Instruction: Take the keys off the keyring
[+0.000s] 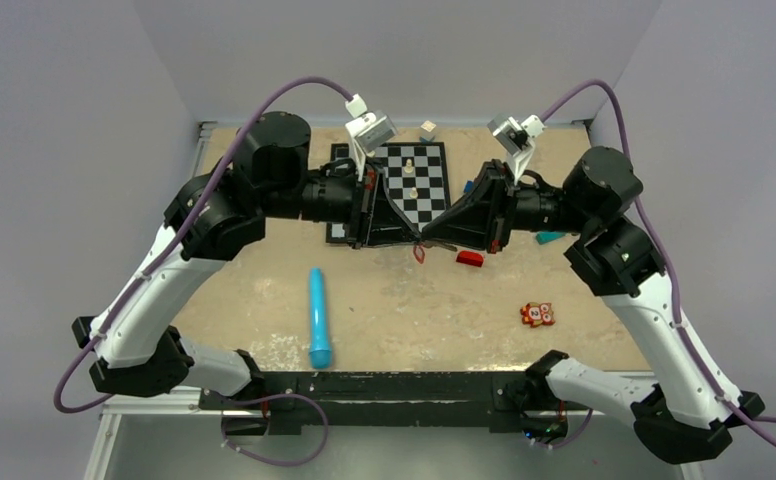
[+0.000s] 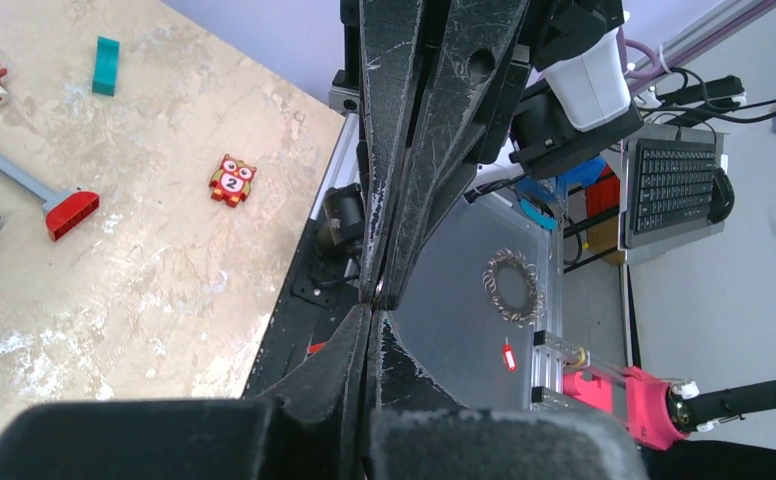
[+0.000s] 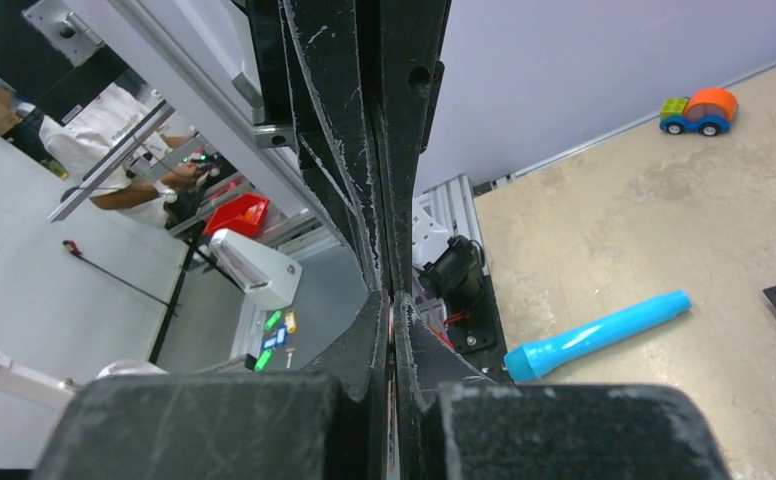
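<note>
Over the middle of the counter (image 1: 404, 310), the left fingers (image 1: 392, 218) and right fingers (image 1: 467, 215) meet tip to tip, both pairs pressed tight together. The little red keyring (image 1: 420, 254) dangles right under that meeting point, off the counter. Can't tell which pair's actually got it.

The left pincer (image 1: 410, 237) and right pincer (image 1: 430, 237) meet tip to tip over the beige tabletop (image 1: 414, 310), their arms barring the black-and-white chessboard (image 1: 426, 190) behind. Nearer, open room lies between the long blue plastic cylinder (image 1: 319, 318) leftward and, rightward, the grey-handled brush's red head (image 1: 470, 258), seemingly just beside the right pincer, and the orange owl tile (image 1: 536, 314).
</note>
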